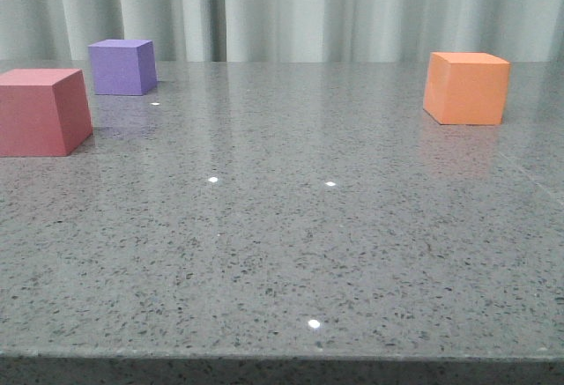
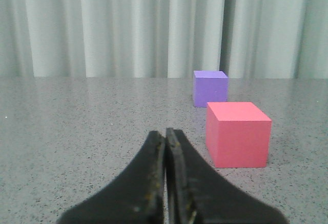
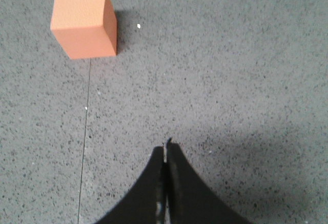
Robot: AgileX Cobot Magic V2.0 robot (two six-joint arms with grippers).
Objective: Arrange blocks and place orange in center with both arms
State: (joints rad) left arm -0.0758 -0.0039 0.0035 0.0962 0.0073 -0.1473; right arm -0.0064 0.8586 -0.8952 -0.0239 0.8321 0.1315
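The orange cube (image 1: 466, 87) stands at the right of the grey speckled table; it also shows in the right wrist view (image 3: 84, 22). The pinkish-red cube (image 1: 41, 111) stands at the left edge, with the purple cube (image 1: 122, 66) just behind it. Both show in the left wrist view, the pinkish-red cube (image 2: 238, 134) nearer and the purple cube (image 2: 209, 87) behind. My left gripper (image 2: 165, 131) is shut and empty, low over the table, apart from the pinkish-red cube. My right gripper (image 3: 167, 146) is shut and empty, above the table, well short of the orange cube. Neither gripper shows in the front view.
A pale pleated curtain (image 1: 291, 11) hangs behind the table's far edge. A thin seam line (image 3: 86, 116) runs across the tabletop near the orange cube. The table's front edge (image 1: 264, 356) lies close to the camera.
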